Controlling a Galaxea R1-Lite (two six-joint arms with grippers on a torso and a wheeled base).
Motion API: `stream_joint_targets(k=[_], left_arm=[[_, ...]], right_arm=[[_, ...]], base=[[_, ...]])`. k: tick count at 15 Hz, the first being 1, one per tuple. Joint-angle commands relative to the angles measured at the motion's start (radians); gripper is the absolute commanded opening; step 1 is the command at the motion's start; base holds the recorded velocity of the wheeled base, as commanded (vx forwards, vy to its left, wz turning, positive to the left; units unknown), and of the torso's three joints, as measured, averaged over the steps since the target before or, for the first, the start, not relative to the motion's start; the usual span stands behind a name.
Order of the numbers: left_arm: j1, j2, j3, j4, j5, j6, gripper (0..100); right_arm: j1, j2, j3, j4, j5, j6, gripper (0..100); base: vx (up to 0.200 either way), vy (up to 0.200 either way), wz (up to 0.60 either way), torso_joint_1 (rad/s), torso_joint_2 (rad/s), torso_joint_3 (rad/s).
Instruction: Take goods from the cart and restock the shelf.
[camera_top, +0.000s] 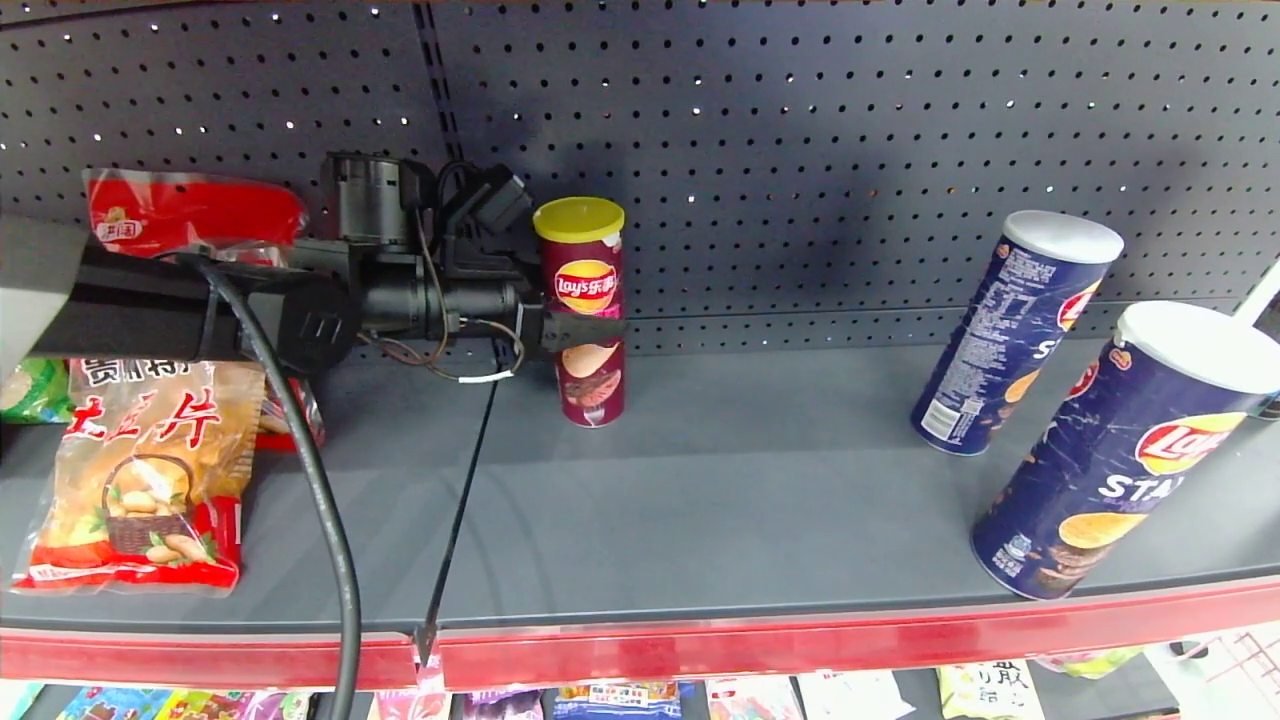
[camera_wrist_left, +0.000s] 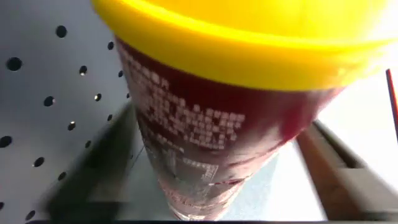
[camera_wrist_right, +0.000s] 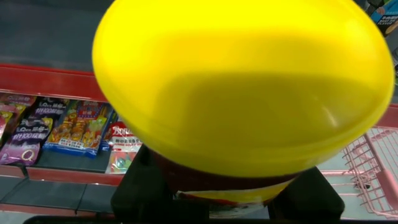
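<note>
A maroon chips can (camera_top: 585, 270) with a yellow lid stands upright on the grey shelf (camera_top: 760, 500), near the pegboard back wall. My left gripper (camera_top: 585, 330) comes in from the left and is open around the can's middle. Up close, the can (camera_wrist_left: 205, 143) sits between the gripper's dark fingers (camera_wrist_left: 93, 180). Away from the shelf, my right gripper (camera_wrist_right: 227, 199) is shut on a second can (camera_wrist_right: 249, 81) with a yellow lid. That lid hides most of its body.
Two tall dark-blue cans (camera_top: 1010, 340) (camera_top: 1120, 450) stand at the shelf's right. Snack bags (camera_top: 140, 470) and a red bag (camera_top: 190, 210) lie at the left. The shelf has a red front lip (camera_top: 700, 650). A pink cart (camera_wrist_right: 373, 174) and lower shelves with packets (camera_wrist_right: 56, 124) lie below.
</note>
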Motion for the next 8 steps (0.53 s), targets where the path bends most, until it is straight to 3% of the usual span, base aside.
stream_joint_targets(k=[1, 8], left_arm=[[-0.002, -0.002, 0.0, 0.0, 0.0, -0.001, 0], [-0.002, -0.054, 0.049, 0.012, -0.017, 0.001, 0]], right_arm=[[0.0, 0.002, 0.001, 0.0, 0.0, 0.0, 0], [0.0, 0.002, 0.009, -0.002, 0.0, 0.0, 0]], base=[[0.0, 0.0, 0.0, 0.0, 0.0, 0.0], [0.0, 0.0, 0.0, 0.0, 0.0, 0.0]])
